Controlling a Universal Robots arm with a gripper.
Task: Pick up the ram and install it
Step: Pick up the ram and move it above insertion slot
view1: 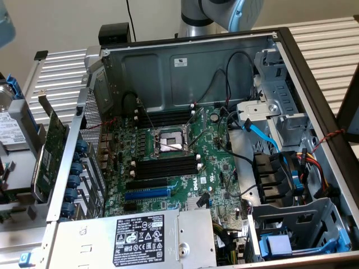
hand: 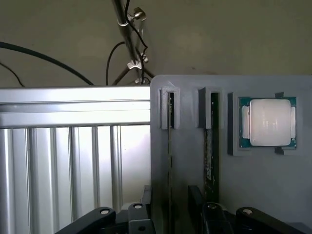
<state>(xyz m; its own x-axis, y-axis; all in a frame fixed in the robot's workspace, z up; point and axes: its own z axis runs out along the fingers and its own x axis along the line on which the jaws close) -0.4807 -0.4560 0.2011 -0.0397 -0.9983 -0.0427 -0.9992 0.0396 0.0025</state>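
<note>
Across the exterior view, an open computer case (view1: 185, 61) lying on the ribbed counter (view1: 336, 50), motherboard (view1: 216, 168) facing up. Two banks of long black slots (view1: 165, 167) with white end clips, one on each side of the bare processor socket (view1: 168, 140). All apparently empty, so nothing installed yet. At the far edge of the case, the robot arm (view1: 224, 11), reaching out of the picture. Toward the exterior view's left, outside the case wall, a larger green expansion card (view1: 53, 140) standing on edge; not the part wanted.

Down through the wrist view, a grey holder (hand: 190, 165) resting on the ribbed counter. Standing on edge in its grooves, the ram (hand: 170, 117) and a second stick (hand: 213, 117), the latter between the ram and a processor (hand: 269, 122) seated in a square recess. Over the holder, the gripper (hand: 171, 207), lined up along the ram and apparently not touching it. Its fingers (hand: 196, 196) parted, one to either side of the stick's line, holding nothing.

By the look of it, pick-up step in hand, at the approach, grasp not yet made. A grasp from here would call for a straight descent with the thin board centred between the fingers, closing on its flat faces clear of the second stick, and no twisting in the groove.
</note>
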